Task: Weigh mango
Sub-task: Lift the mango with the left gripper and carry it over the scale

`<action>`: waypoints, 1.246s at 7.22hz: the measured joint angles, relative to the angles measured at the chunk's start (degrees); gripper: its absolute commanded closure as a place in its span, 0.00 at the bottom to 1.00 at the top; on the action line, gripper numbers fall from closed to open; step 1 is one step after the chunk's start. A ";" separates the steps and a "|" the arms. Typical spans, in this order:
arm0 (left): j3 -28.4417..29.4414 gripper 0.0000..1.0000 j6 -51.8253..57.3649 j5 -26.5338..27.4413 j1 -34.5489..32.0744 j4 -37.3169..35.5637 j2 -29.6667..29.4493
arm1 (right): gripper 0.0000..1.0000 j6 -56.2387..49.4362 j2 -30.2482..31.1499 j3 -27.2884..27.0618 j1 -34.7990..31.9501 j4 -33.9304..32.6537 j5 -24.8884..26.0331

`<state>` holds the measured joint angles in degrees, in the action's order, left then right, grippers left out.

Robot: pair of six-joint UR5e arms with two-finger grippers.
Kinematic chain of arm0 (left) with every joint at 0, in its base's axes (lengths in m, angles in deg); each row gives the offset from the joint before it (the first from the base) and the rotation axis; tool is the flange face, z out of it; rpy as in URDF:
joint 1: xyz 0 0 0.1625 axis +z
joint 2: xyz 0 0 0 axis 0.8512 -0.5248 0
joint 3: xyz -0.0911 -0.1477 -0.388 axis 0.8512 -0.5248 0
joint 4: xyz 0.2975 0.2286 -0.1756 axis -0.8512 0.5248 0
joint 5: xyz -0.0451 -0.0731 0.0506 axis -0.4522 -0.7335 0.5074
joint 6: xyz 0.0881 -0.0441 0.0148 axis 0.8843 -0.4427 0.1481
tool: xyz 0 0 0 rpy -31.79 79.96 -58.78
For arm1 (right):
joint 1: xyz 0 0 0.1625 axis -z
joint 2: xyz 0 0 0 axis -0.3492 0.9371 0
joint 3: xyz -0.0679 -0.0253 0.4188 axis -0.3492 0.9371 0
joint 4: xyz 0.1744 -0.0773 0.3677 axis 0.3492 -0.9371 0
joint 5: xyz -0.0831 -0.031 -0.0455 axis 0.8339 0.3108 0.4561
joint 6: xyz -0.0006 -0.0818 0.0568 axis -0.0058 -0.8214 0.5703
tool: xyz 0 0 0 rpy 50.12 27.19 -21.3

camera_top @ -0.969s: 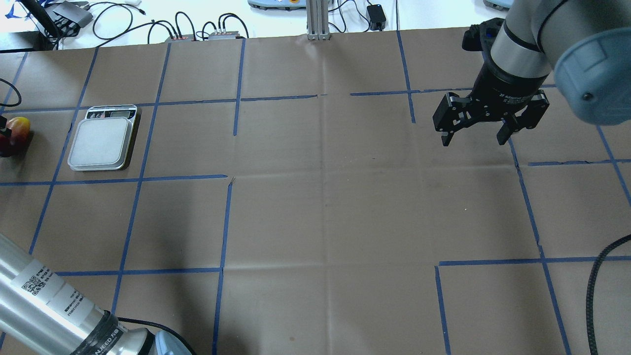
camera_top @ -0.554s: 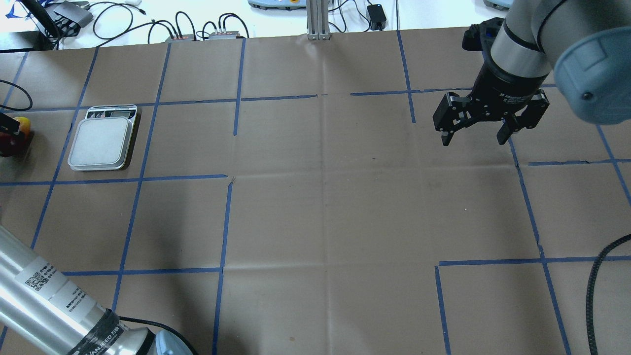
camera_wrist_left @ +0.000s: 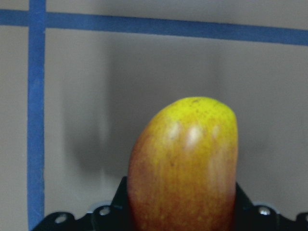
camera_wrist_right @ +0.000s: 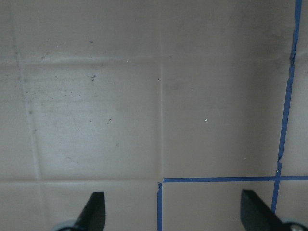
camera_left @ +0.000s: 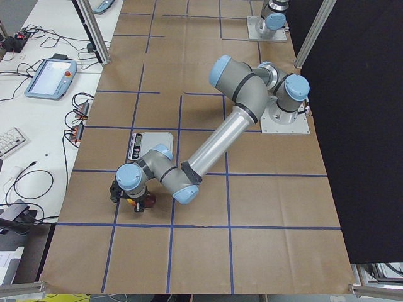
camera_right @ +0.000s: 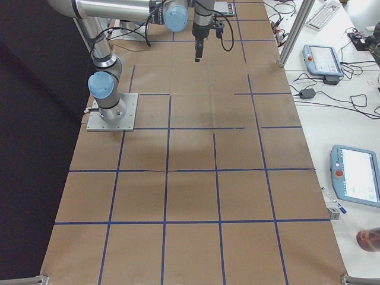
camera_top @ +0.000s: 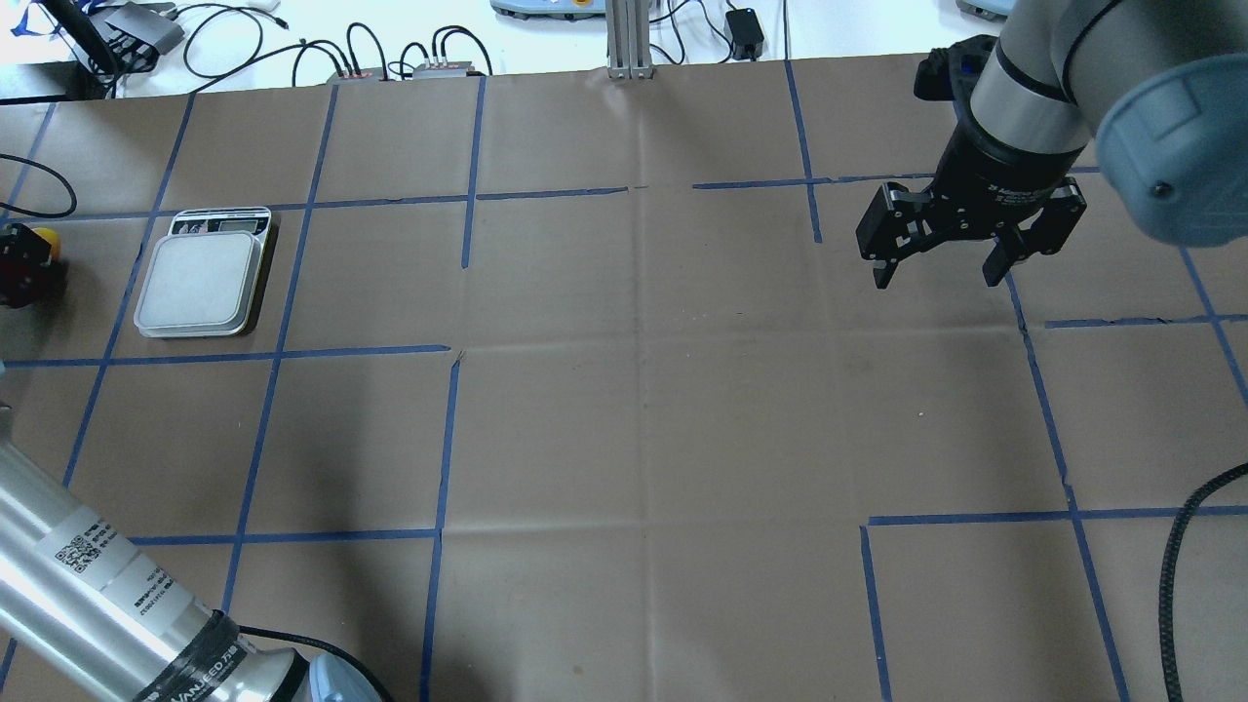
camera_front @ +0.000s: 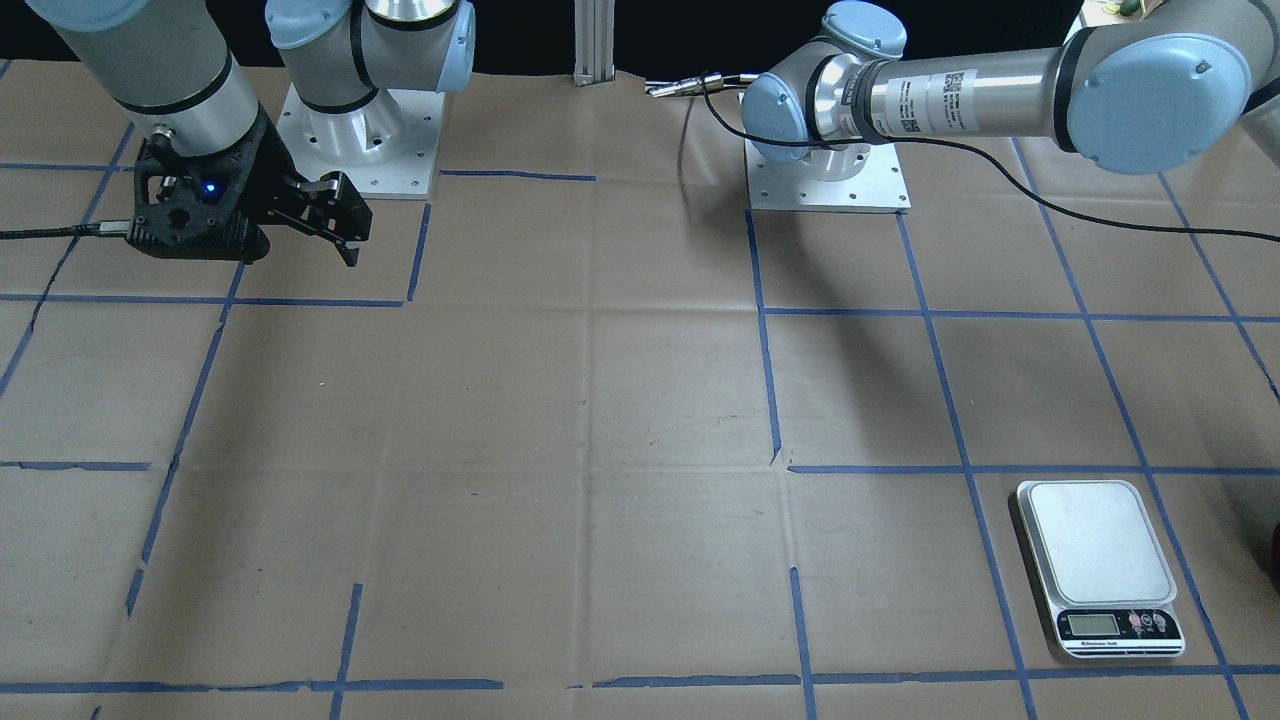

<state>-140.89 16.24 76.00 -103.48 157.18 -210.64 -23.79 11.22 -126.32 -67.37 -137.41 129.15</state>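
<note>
The mango [camera_wrist_left: 185, 163], red at the base and yellow at the tip, fills the left wrist view, with black finger parts tight against both its sides. In the overhead view only its yellow end [camera_top: 45, 242] shows at the far left edge, under my left gripper [camera_top: 15, 265], which is shut on it low over the table. The scale [camera_top: 200, 283] stands just right of it, its platform bare. It also shows in the front view [camera_front: 1097, 555]. My right gripper [camera_top: 936, 278] hangs open and empty above the far right of the table.
Cables and small boxes [camera_top: 390, 68] lie past the far edge of the table. A metal post [camera_top: 629, 39] stands at the back middle. Blue tape lines mark squares on the brown table cover [camera_top: 643, 409].
My left gripper has moved in over the mango and hides more of it than before. The mango and scale stay in place. The right arm has not moved.
</note>
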 measured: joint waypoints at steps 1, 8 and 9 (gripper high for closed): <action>-0.95 0.93 -0.06 -0.03 -1.68 1.64 1.87 | 0.00 0.00 0.00 0.00 0.00 0.00 0.00; -28.50 0.88 -0.36 2.66 -14.65 -4.21 20.33 | 0.00 0.00 0.00 0.00 0.00 0.00 0.00; -28.17 0.85 -0.45 2.80 -14.60 -4.46 20.05 | 0.00 0.00 0.00 0.00 0.00 0.00 0.00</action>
<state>-169.06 15.79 78.81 -118.08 152.72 -190.59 -23.79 11.22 -126.32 -67.36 -137.41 129.15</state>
